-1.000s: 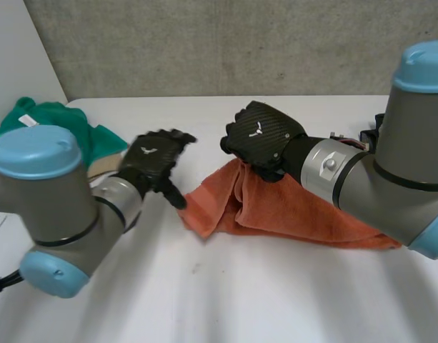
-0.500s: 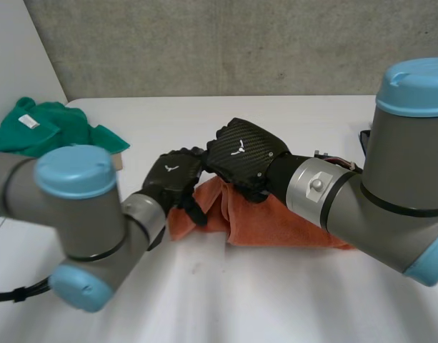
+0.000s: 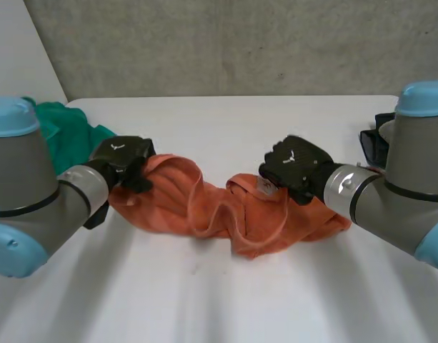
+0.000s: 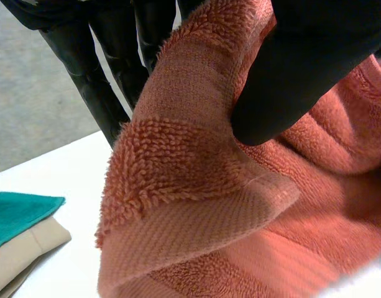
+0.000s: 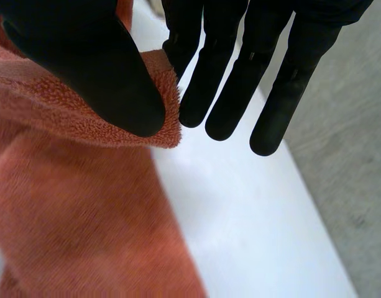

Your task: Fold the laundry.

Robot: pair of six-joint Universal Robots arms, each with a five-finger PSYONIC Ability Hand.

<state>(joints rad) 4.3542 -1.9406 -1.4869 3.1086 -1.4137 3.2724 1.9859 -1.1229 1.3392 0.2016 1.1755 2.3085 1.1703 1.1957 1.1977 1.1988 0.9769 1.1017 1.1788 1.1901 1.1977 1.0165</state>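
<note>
Since the earlier frames, both hands are being drawn apart, and the orange towel [image 3: 219,211] is being stretched loosely between them on the white tabletop [image 3: 226,300]. One towel corner is being pinched by the left hand [image 3: 122,158] between thumb and fingers. An edge at the far end is being pinched likewise by the right hand [image 3: 296,166]. In the left wrist view, a beige cloth [image 4: 28,245] is being seen under the green cloth [image 4: 16,211].

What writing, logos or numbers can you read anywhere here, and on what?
No readable words or numbers.
Back of left hand: small white emblem, no lettering.
Back of right hand: same emblem.
On the orange towel: possible pale tag, too small to read.
</note>
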